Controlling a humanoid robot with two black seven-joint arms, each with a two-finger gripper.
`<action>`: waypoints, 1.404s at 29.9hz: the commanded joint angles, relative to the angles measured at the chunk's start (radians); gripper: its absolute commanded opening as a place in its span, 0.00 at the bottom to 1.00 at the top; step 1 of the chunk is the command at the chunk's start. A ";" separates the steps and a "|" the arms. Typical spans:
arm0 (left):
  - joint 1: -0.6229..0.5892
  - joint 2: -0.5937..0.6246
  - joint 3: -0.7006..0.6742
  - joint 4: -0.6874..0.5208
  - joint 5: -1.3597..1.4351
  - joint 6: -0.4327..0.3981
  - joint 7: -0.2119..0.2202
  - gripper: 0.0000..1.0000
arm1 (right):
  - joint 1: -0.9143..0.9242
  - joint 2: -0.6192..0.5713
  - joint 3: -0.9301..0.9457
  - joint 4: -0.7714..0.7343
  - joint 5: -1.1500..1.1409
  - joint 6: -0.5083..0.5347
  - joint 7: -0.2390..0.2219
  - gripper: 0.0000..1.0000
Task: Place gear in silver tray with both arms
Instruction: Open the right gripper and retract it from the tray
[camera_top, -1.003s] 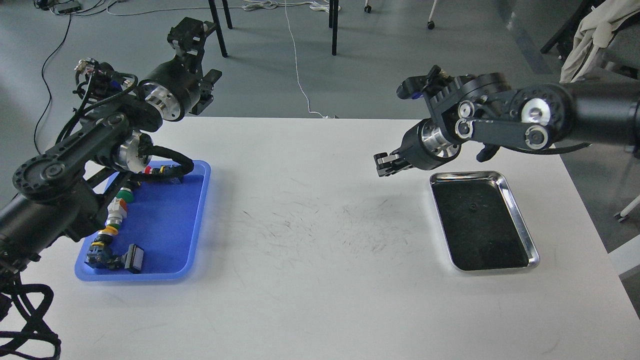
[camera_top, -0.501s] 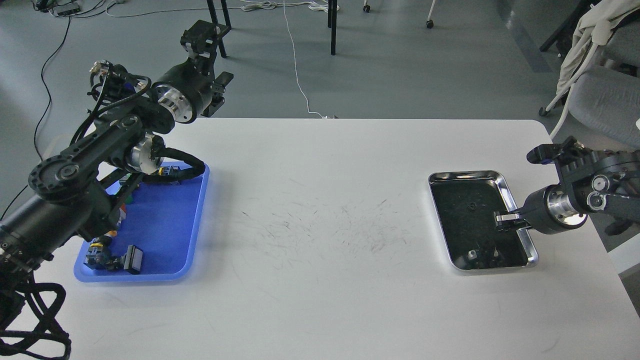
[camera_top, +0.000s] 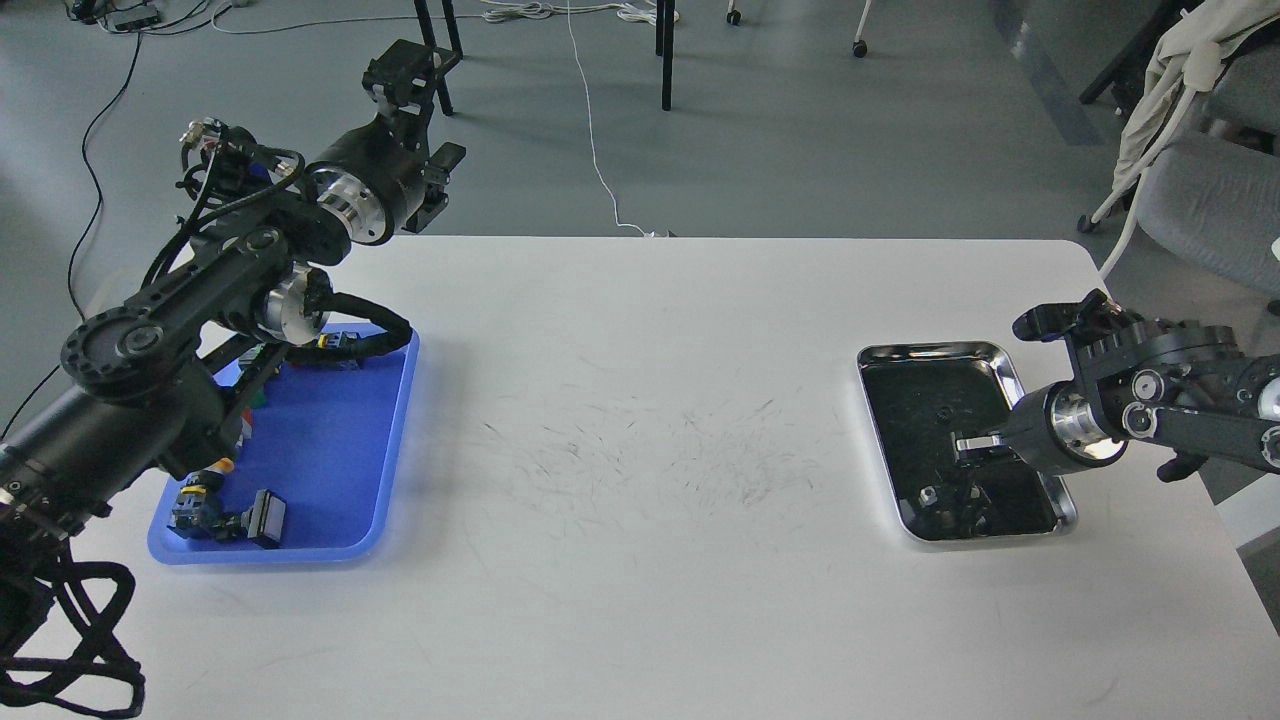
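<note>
The silver tray (camera_top: 936, 350) lies on the right of the white table, and its dark floor reflects the arm. A small dark round piece (camera_top: 942, 412), possibly a gear, lies on the tray floor. My right gripper (camera_top: 974, 442) comes in from the right and hangs low over the middle of the tray, near that piece. Its fingers show only as one short silver bar, so I cannot tell them apart. My left gripper (camera_top: 438, 185) is raised beyond the table's far left edge, dark and seen from behind. Nothing shows in it.
A blue plastic tray (camera_top: 395, 440) with several small coloured parts (camera_top: 228, 515) sits at the left, partly hidden under my left arm. Chair and table legs stand on the floor behind. A grey chair with cloth (camera_top: 1200, 190) is at the far right.
My right arm swung from above the table left of the silver tray out to the right, came down, and its gripper now reaches in over the tray's middle. The left arm shifted slightly, then held still.
</note>
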 joint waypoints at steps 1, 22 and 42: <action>0.000 0.000 -0.001 0.000 0.000 0.000 0.000 0.98 | 0.000 0.013 0.000 0.002 0.001 0.000 -0.001 0.04; -0.015 0.000 0.001 0.054 0.000 -0.002 -0.001 0.98 | -0.014 -0.059 0.467 -0.179 0.107 -0.014 0.011 0.96; 0.136 -0.024 -0.160 0.054 -0.057 0.006 -0.003 0.98 | -0.764 0.091 1.415 -0.187 1.141 0.107 0.105 0.97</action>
